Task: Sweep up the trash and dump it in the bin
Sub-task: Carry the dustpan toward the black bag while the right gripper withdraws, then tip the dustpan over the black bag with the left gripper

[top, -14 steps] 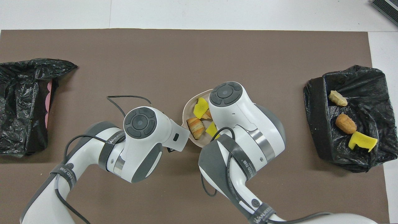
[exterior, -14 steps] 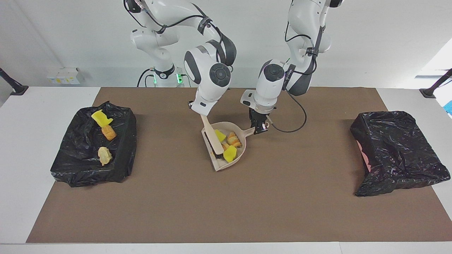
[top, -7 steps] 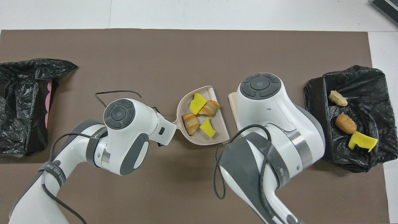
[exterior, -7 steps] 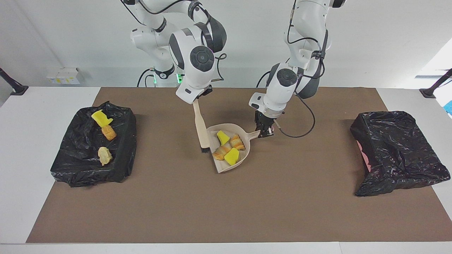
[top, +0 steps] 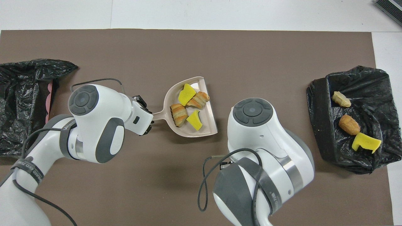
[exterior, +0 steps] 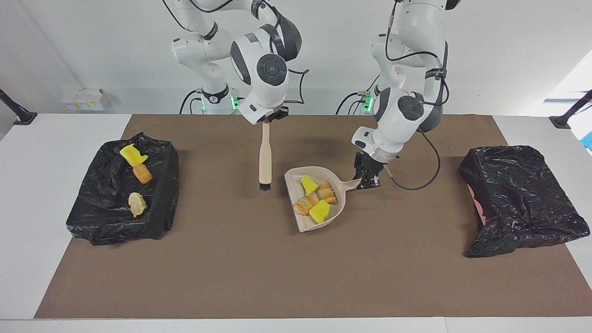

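Beige dustpan (exterior: 319, 203) with trash (exterior: 316, 199) pinched level by left gripper (exterior: 367, 178) for dumping; right gripper (exterior: 267, 119) clamps brush (exterior: 264, 159) clear.

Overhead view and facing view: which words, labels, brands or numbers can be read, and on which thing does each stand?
No text can be read in full.
Black straps on the white robot arms: white lettering, too small to read.
White boxes by the wall: yellow labels, too blurred to read.
Beige plastic dustpan and pale wooden brush: no text visible.
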Robot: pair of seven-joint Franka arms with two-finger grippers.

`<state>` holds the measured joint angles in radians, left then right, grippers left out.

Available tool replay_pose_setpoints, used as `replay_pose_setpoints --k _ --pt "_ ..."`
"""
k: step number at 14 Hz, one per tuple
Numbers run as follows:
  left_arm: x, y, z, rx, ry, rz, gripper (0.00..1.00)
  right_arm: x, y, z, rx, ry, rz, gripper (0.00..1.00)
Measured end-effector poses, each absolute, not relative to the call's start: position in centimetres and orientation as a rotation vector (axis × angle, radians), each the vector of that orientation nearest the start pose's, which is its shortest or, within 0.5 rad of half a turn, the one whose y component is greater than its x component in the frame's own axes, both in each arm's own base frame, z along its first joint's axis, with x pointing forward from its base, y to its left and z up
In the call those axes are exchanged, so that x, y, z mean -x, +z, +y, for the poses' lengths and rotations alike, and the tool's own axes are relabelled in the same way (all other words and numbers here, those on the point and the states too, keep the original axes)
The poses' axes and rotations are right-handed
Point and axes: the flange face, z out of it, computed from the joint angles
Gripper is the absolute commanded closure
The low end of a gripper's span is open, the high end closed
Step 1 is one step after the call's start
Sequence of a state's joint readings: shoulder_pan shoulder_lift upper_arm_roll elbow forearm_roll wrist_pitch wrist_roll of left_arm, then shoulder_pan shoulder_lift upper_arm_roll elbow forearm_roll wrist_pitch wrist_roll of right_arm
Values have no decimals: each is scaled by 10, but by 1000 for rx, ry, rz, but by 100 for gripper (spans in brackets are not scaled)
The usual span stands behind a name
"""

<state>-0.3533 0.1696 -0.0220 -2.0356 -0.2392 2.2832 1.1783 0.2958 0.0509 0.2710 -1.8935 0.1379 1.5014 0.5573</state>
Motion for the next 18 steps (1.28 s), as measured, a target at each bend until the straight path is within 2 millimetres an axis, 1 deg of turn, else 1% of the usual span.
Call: replay_pose_setpoints --k 1,3,4,5,7,8,9,11,12,14,15,18 --pt "-555 377 -205 2491 -237 2134 100 -422 450 300 3149 719 -3 100" --pt "-573 397 -166 2481 -212 2174 100 -398 454 324 3115 680 -24 100" --pt "-584 414 -141 2478 -194 2201 100 -381 454 336 3105 669 -27 100" --pt "-591 429 -120 2480 -189 2213 100 -367 452 345 3106 669 -27 100" --pt "-603 459 -81 2484 -192 2223 100 -338 441 373 3103 647 -9 100" --pt "-607 472 -62 2485 -193 2227 100 -322 430 386 3098 649 5 100" --pt "-609 483 -43 2484 -184 2228 100 -309 419 393 3099 654 14 100" --pt "-610 497 -8 2477 -144 2230 100 -293 397 395 3100 676 18 100" --pt "-610 500 7 2473 -136 2237 100 -288 388 395 3102 676 15 100" --pt "-612 500 46 2466 -134 2236 100 -276 369 395 3111 664 4 100" --pt "-612 499 66 2456 -133 2236 100 -272 364 394 3115 664 1 100" --pt "-606 498 127 2362 -135 2296 100 -269 358 390 3119 661 9 100"
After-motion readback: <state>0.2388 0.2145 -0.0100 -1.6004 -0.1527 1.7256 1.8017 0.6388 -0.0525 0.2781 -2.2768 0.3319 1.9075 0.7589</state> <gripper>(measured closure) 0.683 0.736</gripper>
